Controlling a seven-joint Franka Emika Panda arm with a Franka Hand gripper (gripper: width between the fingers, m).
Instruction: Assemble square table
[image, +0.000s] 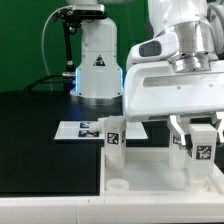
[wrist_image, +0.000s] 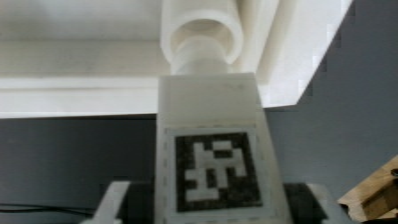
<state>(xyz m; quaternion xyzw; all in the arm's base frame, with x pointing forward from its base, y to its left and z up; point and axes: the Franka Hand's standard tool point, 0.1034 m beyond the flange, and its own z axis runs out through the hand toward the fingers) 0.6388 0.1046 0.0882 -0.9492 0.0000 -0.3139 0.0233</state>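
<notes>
Our hand (wrist_image: 215, 205) grips a tagged leg (wrist_image: 214, 130), its peg end meeting the square slab (wrist_image: 80, 85) near a corner. We'd keep it plumb, press lightly, turn slowly.

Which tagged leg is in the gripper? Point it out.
The leg at the exterior view's right, clamped in the gripper; another leg stands free at that view's left.

Exterior view: low, near, facing arm base (image: 97, 65) across desk (image: 30, 130). Wrist view: close, along hand (wrist_image: 208, 205). Shared: leg (image: 200, 148) (wrist_image: 214, 120), slab (image: 150, 182) (wrist_image: 71, 70).
</notes>
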